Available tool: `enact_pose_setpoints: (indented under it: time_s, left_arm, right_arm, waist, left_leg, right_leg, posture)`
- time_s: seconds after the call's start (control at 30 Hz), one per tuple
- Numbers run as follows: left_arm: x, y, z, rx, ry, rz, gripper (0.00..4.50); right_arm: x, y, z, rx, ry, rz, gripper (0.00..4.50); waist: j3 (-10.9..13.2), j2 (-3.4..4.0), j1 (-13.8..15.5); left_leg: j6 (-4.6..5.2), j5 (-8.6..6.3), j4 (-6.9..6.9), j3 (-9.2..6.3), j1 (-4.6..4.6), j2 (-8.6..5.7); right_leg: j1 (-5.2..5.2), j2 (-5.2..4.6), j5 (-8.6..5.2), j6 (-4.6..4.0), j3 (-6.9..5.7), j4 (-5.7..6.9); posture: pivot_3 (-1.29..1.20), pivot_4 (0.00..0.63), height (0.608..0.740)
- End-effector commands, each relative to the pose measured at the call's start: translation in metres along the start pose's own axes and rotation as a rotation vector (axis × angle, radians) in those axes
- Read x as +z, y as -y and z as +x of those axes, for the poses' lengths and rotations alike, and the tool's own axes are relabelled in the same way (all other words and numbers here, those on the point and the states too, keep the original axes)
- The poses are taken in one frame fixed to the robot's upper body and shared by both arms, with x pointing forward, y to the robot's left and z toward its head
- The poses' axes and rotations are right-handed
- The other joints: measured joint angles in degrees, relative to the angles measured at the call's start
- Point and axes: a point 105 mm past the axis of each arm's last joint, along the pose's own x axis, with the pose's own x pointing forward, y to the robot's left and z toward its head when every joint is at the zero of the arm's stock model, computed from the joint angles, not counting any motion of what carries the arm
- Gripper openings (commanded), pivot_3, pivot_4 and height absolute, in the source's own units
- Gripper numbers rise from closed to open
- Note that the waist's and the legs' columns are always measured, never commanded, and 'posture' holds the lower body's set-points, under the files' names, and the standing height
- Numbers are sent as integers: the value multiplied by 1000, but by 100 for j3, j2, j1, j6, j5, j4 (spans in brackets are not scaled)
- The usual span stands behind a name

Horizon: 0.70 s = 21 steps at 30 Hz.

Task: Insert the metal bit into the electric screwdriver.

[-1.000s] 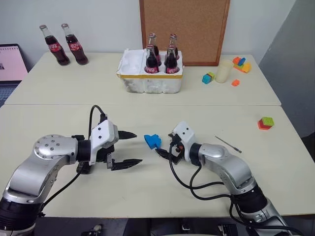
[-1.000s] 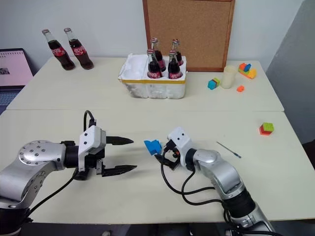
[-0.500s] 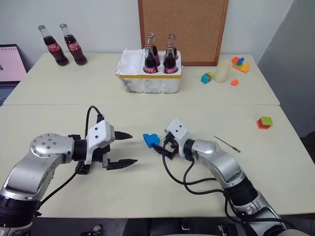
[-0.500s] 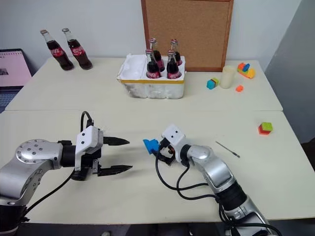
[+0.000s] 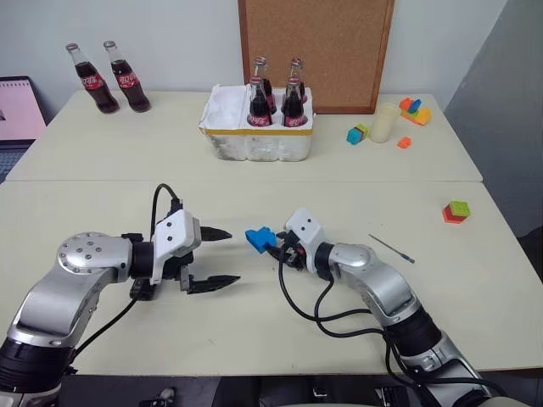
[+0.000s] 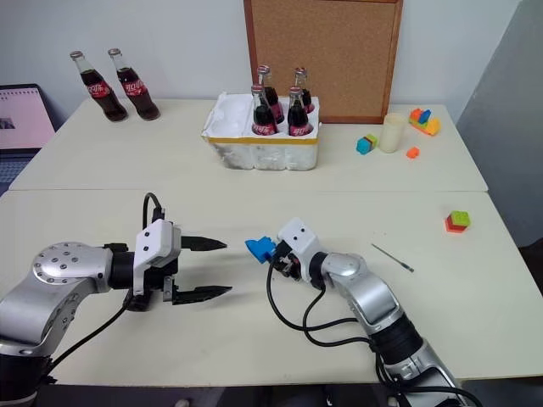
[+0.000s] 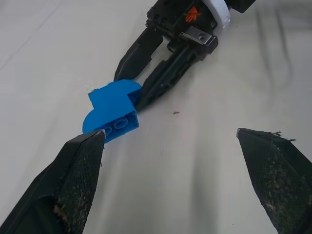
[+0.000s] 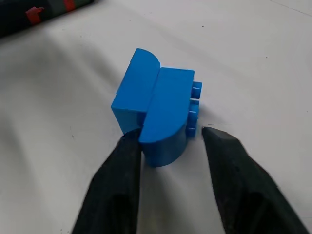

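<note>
My right pincer (image 8: 168,146) stood narrowed around the blue plastic block (image 8: 155,109), not visibly clamped; I needed it centred squarely; my left pincer (image 5: 222,256) gaped wide.

Laptop (image 5: 19,114) cut off by edge; metal bit (image 5: 392,248) ends too small to tell.

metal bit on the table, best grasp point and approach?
Grip the metal bit near mid-length, coming from above with fingers across its length. It lies flat and needle-thin on the bare table to the right of the right gripper, so side approaches likely just push it.
</note>
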Motion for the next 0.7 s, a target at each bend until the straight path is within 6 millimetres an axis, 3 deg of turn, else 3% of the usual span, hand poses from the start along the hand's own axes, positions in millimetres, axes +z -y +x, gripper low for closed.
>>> enact_pose_setpoints:
  time_s: [0.03, 0.17, 0.47, 0.7]
  left_arm:
    - [3, -1, 0, 7, 13, 34, 4500]
    - [1, -2, -1, 11, 12, 36, 4500]
    - [1, -1, -2, 15, 13, 34, 4500]
    - [6, 0, 2, 8, 31, 44, 4500]
  right_arm:
    - [16, -2, -2, 4, 71, -22, 920]
    - [17, 0, -1, -7, 80, -21, 124]
    - [21, 6, -8, -39, 104, -20, 123]
    - [25, 20, -31, -87, 126, -28, 123]
  waist:
    - [0, 0, 1]
    - [-1, 0, 1]
    - [-1, 0, 1]
    - [-1, 0, 4]
  left_leg:
    - [0, 0, 0, 0, 0, 0]
    - [0, 0, 1, 0, 0, 1]
    - [0, 0, 2, -1, 0, 1]
    - [0, 0, 3, -2, -2, 1]
  right_leg:
    - [0, 0, 0, 0, -1, 0]
    - [1, 0, 0, 0, 0, 0]
    - [1, 0, 1, -1, -2, 1]
    - [2, -1, 1, -1, -2, 1]
  posture:
    - [0, 150, 740]
    - [0, 150, 740]
    - [0, 150, 740]
    - [0, 150, 740]
